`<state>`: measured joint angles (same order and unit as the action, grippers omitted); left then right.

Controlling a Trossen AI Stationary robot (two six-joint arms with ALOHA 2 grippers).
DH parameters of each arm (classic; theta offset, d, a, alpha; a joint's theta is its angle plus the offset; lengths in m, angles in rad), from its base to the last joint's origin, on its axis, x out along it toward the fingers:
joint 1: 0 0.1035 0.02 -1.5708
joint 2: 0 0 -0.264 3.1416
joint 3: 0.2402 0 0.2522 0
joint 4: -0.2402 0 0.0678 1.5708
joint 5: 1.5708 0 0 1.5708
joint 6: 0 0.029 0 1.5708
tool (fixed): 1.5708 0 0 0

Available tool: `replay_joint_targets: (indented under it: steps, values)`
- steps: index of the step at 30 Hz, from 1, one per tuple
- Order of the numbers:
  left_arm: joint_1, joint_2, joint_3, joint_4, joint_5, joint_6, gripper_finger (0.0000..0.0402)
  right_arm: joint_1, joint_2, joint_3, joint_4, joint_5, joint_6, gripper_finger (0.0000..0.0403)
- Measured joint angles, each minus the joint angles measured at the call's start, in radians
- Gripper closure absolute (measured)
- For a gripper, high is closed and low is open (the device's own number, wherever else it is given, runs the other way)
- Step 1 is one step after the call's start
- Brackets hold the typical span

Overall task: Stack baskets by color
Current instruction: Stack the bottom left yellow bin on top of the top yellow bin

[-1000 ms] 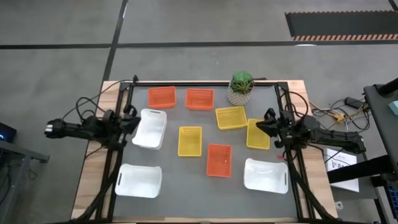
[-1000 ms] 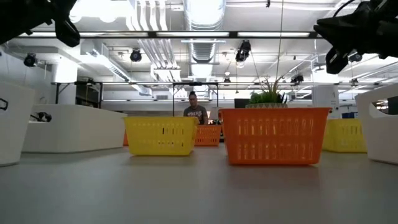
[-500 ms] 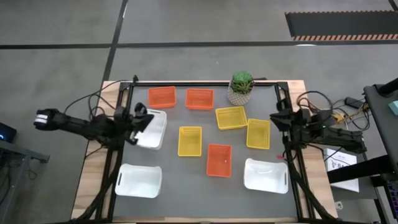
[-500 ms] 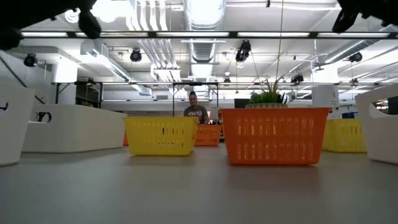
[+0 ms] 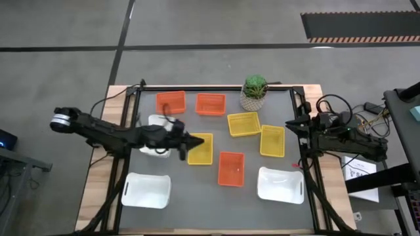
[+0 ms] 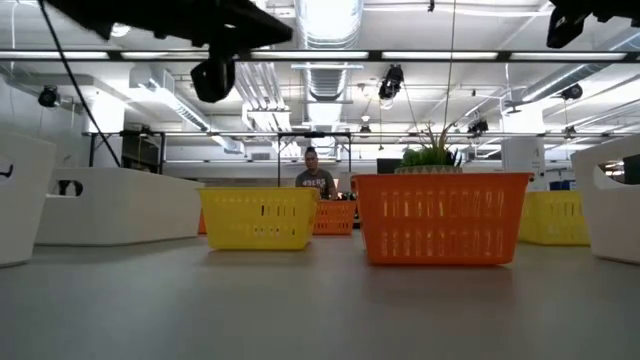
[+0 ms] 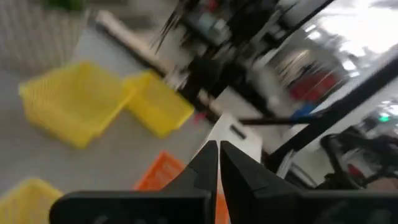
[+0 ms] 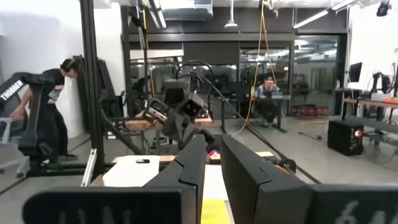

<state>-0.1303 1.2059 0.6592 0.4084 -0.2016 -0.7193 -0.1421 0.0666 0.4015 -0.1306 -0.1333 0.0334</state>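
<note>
Baskets are all loose singles on the table [image 5: 197,190], nothing stacked yet: white ones [image 5: 146,190] at the near corners and left, yellow [image 5: 244,124] and orange [image 5: 231,168] mid-table and toward the back. Left gripper [image 5: 195,140] hovers over the middle yellow basket [image 5: 203,152], jaws pinched shut and empty, probably lining up a grab. Right gripper [image 5: 291,124] sits parked at the right edge, jaws slightly parted, holding nothing.
</note>
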Motion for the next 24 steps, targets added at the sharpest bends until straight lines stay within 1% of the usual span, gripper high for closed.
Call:
replay_joint_targets:
  steps: [6, 10, 16, 19, 21, 24]
  values:
    - [-0.003, 0.149, 0.307, -0.675, 0.011, -0.257, 0.04, 0.0, 0.0, 0.003, -0.003, -0.002, -0.007, 0.036]
    - [-0.003, 0.257, 0.502, -0.975, 0.073, -0.375, 0.04, 0.0, 0.0, 0.003, -0.012, -0.005, -0.007, 0.036]
    - [0.011, 0.416, 0.737, -1.26, 0.191, -0.46, 0.0401, 0.0, 0.0, 0.003, -0.035, -0.005, -0.007, 0.036]
    - [0.026, 0.493, 0.835, -1.385, 0.201, -0.473, 0.0401, 0.0, 0.0, 0.003, -0.059, -0.005, -0.007, 0.036]
    - [0.036, 0.533, 0.881, -1.398, 0.201, -0.473, 0.0401, 0.0, 0.0, 0.004, -0.062, -0.007, -0.007, 0.036]
    - [0.052, 0.576, 0.926, -1.392, 0.2, -0.452, 0.0401, 0.0, 0.0, 0.034, -0.123, -0.007, -0.009, 0.036]
